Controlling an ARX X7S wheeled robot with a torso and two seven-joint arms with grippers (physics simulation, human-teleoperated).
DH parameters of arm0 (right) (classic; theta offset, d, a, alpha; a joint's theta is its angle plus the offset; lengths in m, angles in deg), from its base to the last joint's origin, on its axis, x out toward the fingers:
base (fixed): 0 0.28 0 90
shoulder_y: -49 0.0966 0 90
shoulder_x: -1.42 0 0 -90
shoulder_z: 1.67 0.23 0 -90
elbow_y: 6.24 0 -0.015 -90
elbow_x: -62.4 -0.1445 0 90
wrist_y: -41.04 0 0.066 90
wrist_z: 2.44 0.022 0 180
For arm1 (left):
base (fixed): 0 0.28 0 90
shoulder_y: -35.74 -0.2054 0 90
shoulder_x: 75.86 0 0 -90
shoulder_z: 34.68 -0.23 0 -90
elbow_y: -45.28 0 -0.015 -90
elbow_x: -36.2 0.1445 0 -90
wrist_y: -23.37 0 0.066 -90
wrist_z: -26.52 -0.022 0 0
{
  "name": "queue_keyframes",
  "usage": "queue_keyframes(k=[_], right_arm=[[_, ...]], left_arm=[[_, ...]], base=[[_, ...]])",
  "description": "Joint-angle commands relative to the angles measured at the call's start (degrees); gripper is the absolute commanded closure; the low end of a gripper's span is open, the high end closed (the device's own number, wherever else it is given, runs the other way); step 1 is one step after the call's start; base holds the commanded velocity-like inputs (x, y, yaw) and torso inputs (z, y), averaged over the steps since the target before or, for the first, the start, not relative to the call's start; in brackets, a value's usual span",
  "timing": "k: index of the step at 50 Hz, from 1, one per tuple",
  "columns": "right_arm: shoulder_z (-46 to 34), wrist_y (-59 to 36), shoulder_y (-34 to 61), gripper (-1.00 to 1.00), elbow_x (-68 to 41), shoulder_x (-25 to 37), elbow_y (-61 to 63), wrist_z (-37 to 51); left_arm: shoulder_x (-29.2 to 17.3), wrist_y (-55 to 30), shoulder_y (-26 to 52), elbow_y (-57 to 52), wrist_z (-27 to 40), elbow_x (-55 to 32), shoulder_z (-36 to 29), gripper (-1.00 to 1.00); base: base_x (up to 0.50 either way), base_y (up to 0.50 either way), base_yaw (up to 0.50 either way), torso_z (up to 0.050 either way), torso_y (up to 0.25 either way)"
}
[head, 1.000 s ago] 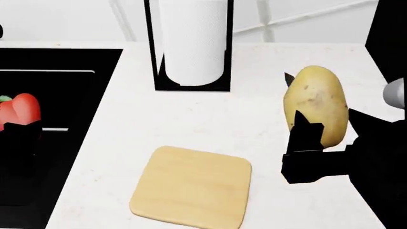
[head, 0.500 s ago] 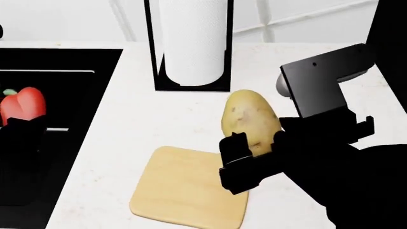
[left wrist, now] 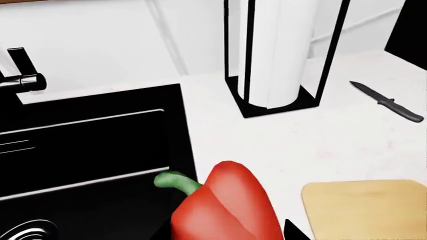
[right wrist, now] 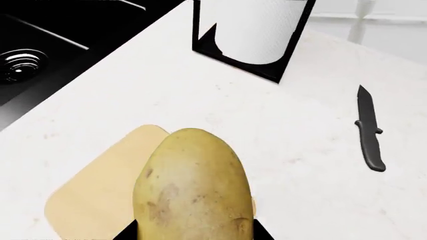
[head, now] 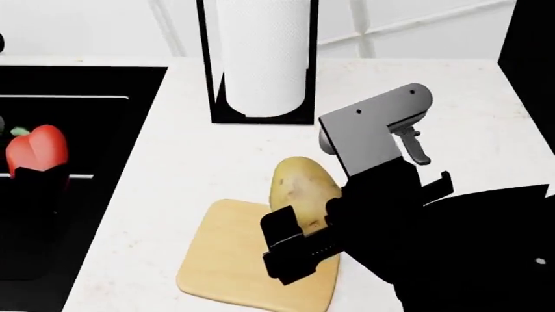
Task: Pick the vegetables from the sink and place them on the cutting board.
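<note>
My right gripper (head: 299, 237) is shut on the speckled yellow-brown potato (head: 299, 188) and holds it upright above the right part of the light-tan cutting board (head: 230, 260). In the right wrist view the potato (right wrist: 193, 185) fills the lower middle, with the board (right wrist: 100, 195) under it. My left gripper (head: 36, 179) is shut on the red bell pepper (head: 36, 148) and holds it over the black sink (head: 95, 84). In the left wrist view the pepper (left wrist: 227, 205) with its green stem sits close between the jaws, the sink (left wrist: 87, 145) behind it and the board (left wrist: 367, 207) to one side.
A paper towel roll in a black holder (head: 260, 58) stands behind the board. A black knife (right wrist: 368, 131) lies on the white counter (head: 217, 162) right of the board. The chrome drain ring (right wrist: 20, 62) and a black faucet (left wrist: 23, 80) show at the sink.
My right arm has swung left and down, carrying the potato from the right side of the counter to above the board. The left gripper has moved the pepper slightly to the right.
</note>
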State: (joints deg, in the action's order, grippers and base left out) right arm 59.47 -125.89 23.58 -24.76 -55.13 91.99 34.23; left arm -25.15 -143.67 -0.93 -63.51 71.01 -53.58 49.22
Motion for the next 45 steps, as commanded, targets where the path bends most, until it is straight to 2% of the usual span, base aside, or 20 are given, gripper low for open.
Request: queue_keyframes(k=[1,12,31,38,39,45], right_arm=[[-3.08,0.48,-0.20,1.00,3.09,-2.14,-1.88,-2.73],[-3.87,1.75,-2.59,1.00,3.88,-1.38,-1.80,-3.19],[-4.83,3.34,-5.01,1.00,4.52,-0.38,-1.05,-4.20],[-4.96,3.59,-5.30,1.00,4.41,-0.02,-0.65,-3.99],[-4.78,3.62,-5.34,-1.00,4.08,0.03,-0.46,-3.67],[-4.47,3.68,-4.86,-1.00,3.43,0.25,-0.11,-3.16]], left_arm=[[-0.55,1.21,-1.03,-0.43,-0.62,0.19,-0.09,1.00],[0.40,2.12,-0.96,0.20,-1.05,2.07,-1.54,1.00],[-1.72,2.34,-1.64,-1.11,-0.12,-1.11,-0.78,1.00],[-0.81,2.63,-1.08,-0.71,-0.06,-0.20,-1.97,1.00],[-0.97,2.63,-1.09,-0.78,0.14,-0.65,-1.81,1.00],[-0.24,2.78,-0.23,-0.42,0.58,-0.78,-2.56,1.00]], base=[[0.00,0.00,0.00,0.000,0.000],[0.00,0.00,0.00,0.000,0.000],[0.00,0.00,0.00,0.000,0.001],[0.00,0.00,0.00,0.000,0.000],[0.00,0.00,0.00,0.000,0.000],[0.00,0.00,0.00,0.000,0.000]])
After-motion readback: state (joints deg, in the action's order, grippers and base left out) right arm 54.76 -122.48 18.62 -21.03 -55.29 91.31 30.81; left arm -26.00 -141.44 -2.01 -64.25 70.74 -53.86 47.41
